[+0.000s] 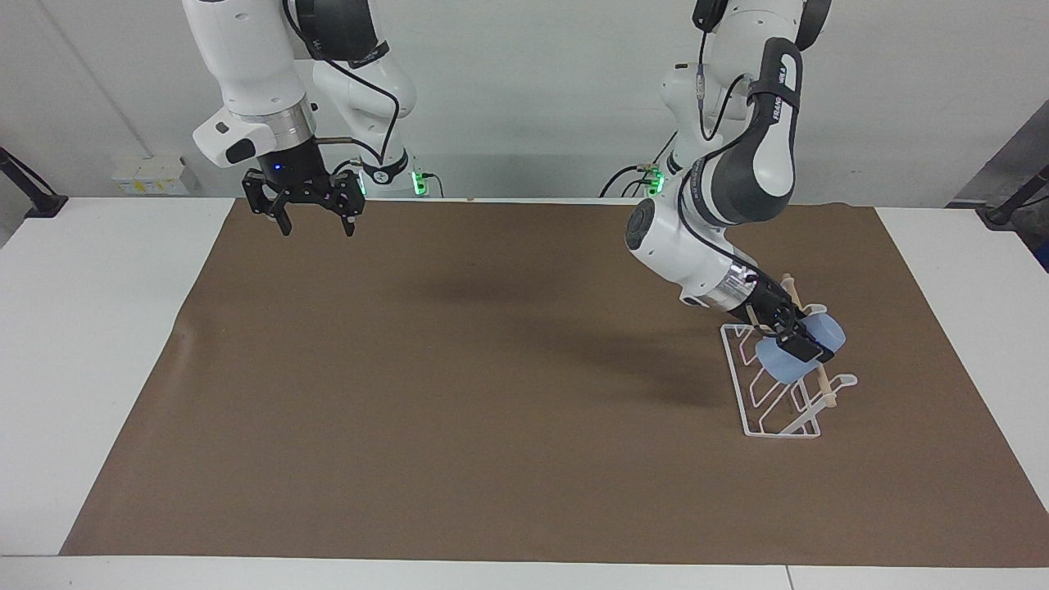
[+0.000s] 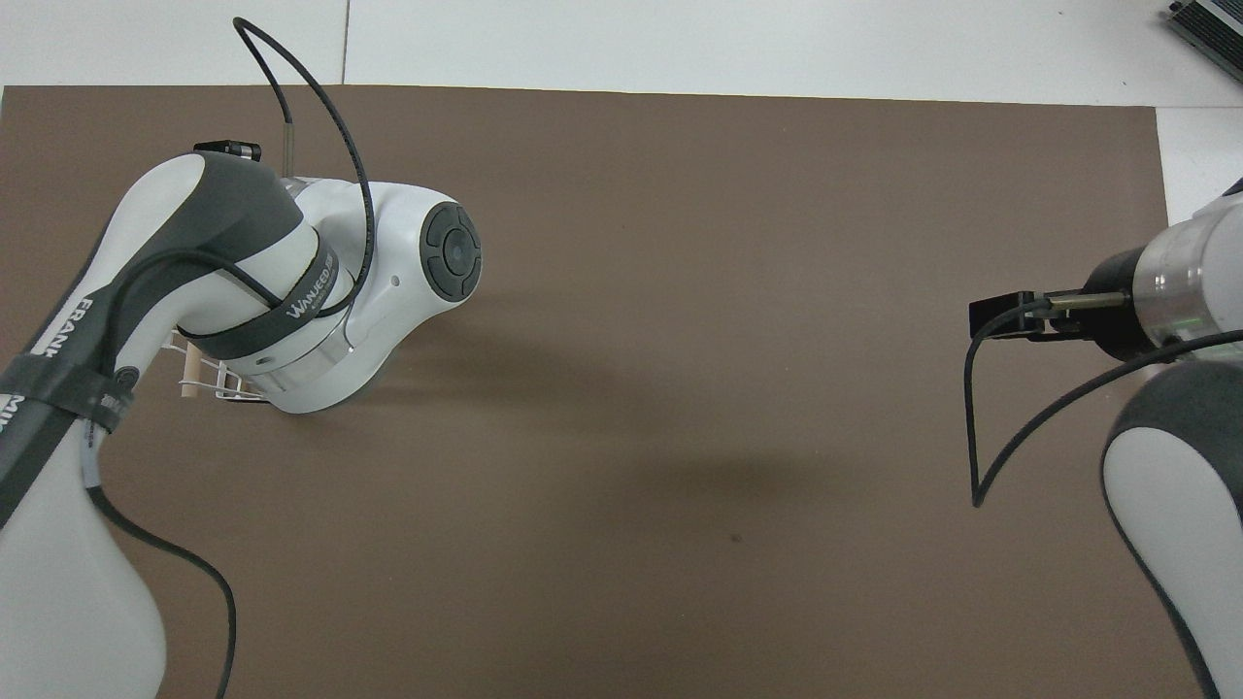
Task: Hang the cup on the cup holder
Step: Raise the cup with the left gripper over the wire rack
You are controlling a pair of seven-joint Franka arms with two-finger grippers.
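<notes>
A brown mat (image 1: pixel 492 385) covers most of a white table (image 1: pixel 98 344), with a plain pale wall at the robots' end.

The cup (image 1: pixel 799 351) is tipped on its side in the air, low over the cup holder (image 1: pixel 774 393), which stands on the mat toward the left arm's end of the table. The cup lies against the wooden dowel (image 1: pixel 819 381) and the upper prongs; whether a prong has already gone inside its mouth cannot be made out from the facing view, and the overhead view hides the cup under the arm. The left gripper (image 1: pixel 793 338) is clamped on the cup's wall, its arm slanting down from the robots' end.

This looks like the placing step: the cup has been brought to the holder and is being threaded onto a prong. The next move calls for a short push along the prong's line until the cup sits deep enough to hang by itself, then a gentle release and a straight withdrawal so the fingers do not drag the cup off or shift the light wire frame.

The right gripper (image 1: pixel 314 215) waits with its jaws spread wide and empty, raised over the mat's edge at the right arm's end.
</notes>
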